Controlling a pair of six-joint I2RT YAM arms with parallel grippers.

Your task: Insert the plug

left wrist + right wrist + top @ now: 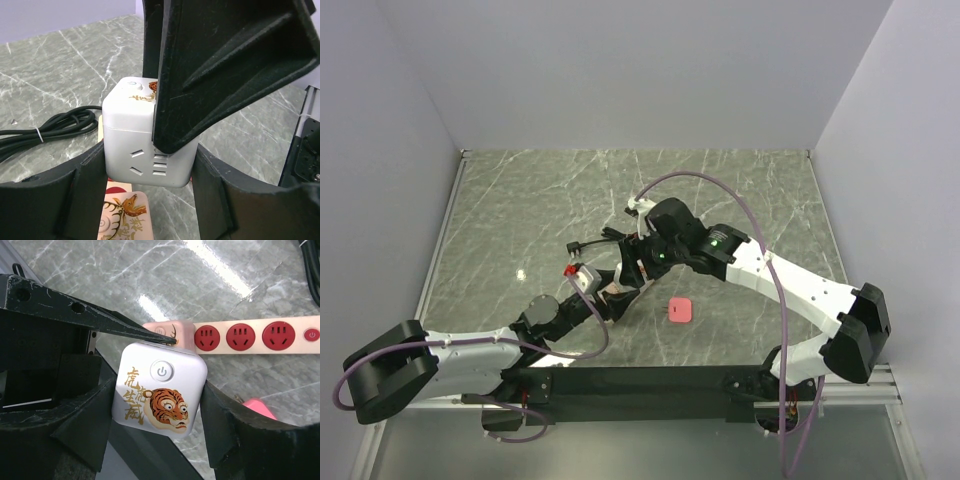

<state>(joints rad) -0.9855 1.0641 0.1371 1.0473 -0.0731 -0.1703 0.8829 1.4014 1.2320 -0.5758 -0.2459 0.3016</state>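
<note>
Lying near the cube plug point(160, 392) (tiger-printed): a power strip point(250, 335).

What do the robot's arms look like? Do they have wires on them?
Both the left arm and the right arm have white shells with chunky black joints. Thin purple cables loop along them. Small green lights glow near the right wrist. The fingers are black, ridged plastic wedges.

White arm links point(800, 285), black joints point(860, 330), black fingers point(50, 200), purple cables point(700, 176), green status light point(714, 240).
</note>
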